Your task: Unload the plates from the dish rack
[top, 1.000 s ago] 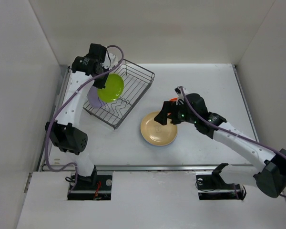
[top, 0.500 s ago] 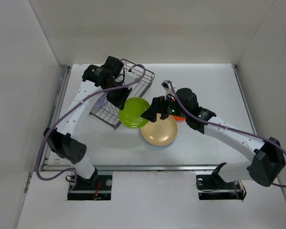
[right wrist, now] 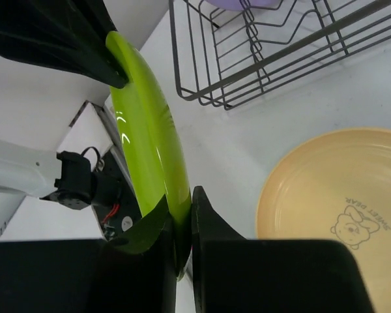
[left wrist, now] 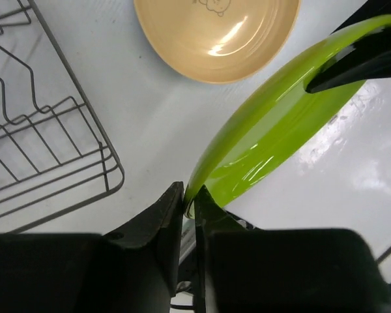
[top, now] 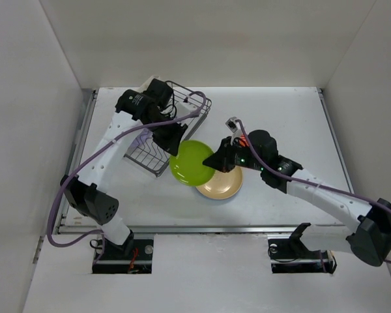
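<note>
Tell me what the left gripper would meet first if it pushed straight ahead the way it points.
Probably the table top: the left gripper is shut on the lime green round plastic plate, and the right one grips its far rim, off to the side. Depth unclear.

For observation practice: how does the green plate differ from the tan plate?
The green plate is tilted, gripped at opposite rims by the left claw and right claw; the tan plate lies flat on the table. The tan plate shows a bear drawing; the green plate is plain. Both are round and shallow.
</note>
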### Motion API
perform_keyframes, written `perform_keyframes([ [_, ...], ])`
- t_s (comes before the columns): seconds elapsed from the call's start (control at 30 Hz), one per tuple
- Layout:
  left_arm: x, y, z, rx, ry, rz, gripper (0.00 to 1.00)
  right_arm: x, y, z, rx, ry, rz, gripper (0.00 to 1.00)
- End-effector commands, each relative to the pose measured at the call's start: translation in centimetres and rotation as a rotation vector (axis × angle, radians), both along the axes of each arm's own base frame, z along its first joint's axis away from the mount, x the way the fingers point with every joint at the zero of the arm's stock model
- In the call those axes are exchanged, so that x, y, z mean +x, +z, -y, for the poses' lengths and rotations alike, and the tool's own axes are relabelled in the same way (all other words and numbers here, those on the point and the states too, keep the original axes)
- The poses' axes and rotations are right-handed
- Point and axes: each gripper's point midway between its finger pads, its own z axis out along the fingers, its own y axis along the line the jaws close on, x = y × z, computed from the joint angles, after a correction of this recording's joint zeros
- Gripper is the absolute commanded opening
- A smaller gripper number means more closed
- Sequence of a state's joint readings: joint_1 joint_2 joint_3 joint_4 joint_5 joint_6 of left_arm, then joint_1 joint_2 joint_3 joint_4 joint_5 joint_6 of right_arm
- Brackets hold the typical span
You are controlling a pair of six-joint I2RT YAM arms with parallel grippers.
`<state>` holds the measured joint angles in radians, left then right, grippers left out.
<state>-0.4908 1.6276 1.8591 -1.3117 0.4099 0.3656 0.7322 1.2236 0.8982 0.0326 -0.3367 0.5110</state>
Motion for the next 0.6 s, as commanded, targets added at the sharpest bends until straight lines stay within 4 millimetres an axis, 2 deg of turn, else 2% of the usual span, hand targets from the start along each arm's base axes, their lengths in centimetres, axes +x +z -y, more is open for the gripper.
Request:
perform_keyframes([
  [0.0,-0.9,1.4,0.4,-0.030,0.002,0.000,0.10,1.0,2.2,1.0,0.069,-0.086,0.061,0.00],
  [0.03,-0.5,1.3,0.1,-0.010,0.029,0.006,0.45,1.1,2.6,1.3,0.081,-0.108,0.061,0.00],
  [0.1,0.7,2.3,0.0,-0.008,0.069,0.066,0.91,1.2,2.5,2.1,0.076,-0.156,0.046,0.00],
  [0.13,1.3,2.6,-0.2,0.001,0.095,0.094,1.00,1.6,2.2,2.4,0.065,-0.186,0.033,0.00],
  [0.17,2.6,2.7,-1.0,0.048,0.172,0.133,1.00,1.8,2.6,2.8,0.067,-0.214,0.031,0.00],
  [0.2,3.9,4.2,-1.2,0.042,0.220,0.207,1.00,2.9,3.3,3.5,0.059,-0.285,0.047,0.00],
  [0.23,4.8,4.9,-1.7,0.063,0.263,0.244,1.00,3.2,2.6,4.3,0.023,-0.335,0.014,0.00],
  [0.27,6.6,5.5,-2.8,0.117,0.329,0.315,1.00,3.6,2.8,4.8,0.017,-0.385,0.001,0.00],
  [0.3,7.8,6.6,-3.3,0.115,0.391,0.365,1.00,5.5,2.4,6.6,-0.012,-0.498,-0.005,0.00],
  [0.33,9.0,8.6,-3.9,0.095,0.443,0.433,1.00,6.4,2.2,7.4,-0.043,-0.551,-0.031,0.00],
  [0.37,9.8,9.7,-4.8,0.088,0.489,0.472,1.00,7.3,2.1,8.4,-0.055,-0.600,-0.041,0.00],
  [0.4,11.2,10.1,-6.6,0.106,0.553,0.500,1.00,8.3,1.9,9.3,-0.068,-0.646,-0.055,0.00],
  [0.43,12.2,10.7,-7.3,0.094,0.596,0.529,1.00,9.9,2.3,11.3,-0.073,-0.716,-0.057,0.00],
  [0.47,12.6,10.6,-8.1,0.105,0.605,0.536,1.00,10.8,1.0,12.3,-0.103,-0.749,-0.082,0.00],
  [0.5,13.4,9.9,-9.0,0.139,0.620,0.537,1.00,11.6,0.5,13.3,-0.109,-0.776,-0.094,0.00],
  [0.53,14.2,9.2,-10.6,0.180,0.651,0.530,1.00,12.7,0.2,15.4,-0.104,-0.817,-0.114,0.00],
  [0.57,14.7,8.5,-11.4,0.215,0.661,0.519,1.00,13.2,-0.9,16.3,-0.111,-0.828,-0.139,0.00],
])
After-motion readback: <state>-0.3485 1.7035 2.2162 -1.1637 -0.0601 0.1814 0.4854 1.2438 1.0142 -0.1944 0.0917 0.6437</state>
